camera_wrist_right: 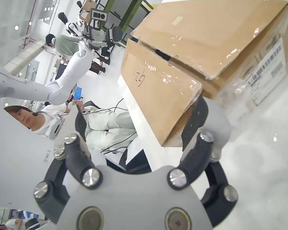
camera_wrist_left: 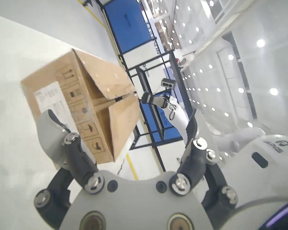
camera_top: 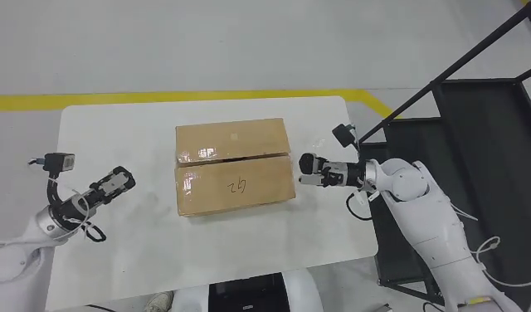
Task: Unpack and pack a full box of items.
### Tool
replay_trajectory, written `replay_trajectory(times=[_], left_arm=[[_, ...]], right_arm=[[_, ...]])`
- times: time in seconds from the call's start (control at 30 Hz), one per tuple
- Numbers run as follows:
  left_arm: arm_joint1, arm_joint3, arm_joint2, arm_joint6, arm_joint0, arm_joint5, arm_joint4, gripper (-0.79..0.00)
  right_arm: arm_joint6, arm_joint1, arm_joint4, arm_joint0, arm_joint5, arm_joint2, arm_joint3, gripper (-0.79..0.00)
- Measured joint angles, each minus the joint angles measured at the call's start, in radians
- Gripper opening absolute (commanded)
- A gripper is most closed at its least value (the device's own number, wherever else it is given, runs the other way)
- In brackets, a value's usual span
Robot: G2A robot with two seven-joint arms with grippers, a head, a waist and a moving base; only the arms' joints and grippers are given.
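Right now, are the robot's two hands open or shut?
Left gripper: open, holding nothing.
Right gripper: open, beside the box, holding nothing.

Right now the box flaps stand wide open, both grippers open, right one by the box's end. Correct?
No: the box has its flaps folded shut, as the top view shows. The left gripper and right gripper are both open, the right one by the box's end.
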Motion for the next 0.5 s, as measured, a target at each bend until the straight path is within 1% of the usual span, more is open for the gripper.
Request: replay_trajectory(times=[0.03,0.1,0.17,0.23,0.5], left_arm=[[0.007,0.009,-0.007,-0.067,-0.013,0.012,0.009,0.0],[0.012,0.025,-0.017,-0.115,-0.032,0.013,0.055,0.0],[0.012,0.039,-0.017,-0.086,-0.05,0.005,0.056,0.0],[0.011,0.044,-0.014,-0.061,-0.054,0.004,0.034,0.0],[0.011,0.043,-0.014,-0.062,-0.053,0.004,0.035,0.0]], right_arm=[[0.004,0.01,0.014,0.016,0.004,-0.008,0.021,0.0],[0.004,0.016,0.037,0.033,0.005,-0.014,0.053,0.0],[0.004,0.016,0.038,0.035,0.004,-0.014,0.057,0.0],[0.004,0.016,0.036,0.034,0.004,-0.014,0.055,0.0],[0.004,0.016,0.036,0.034,0.004,-0.014,0.055,0.0]])
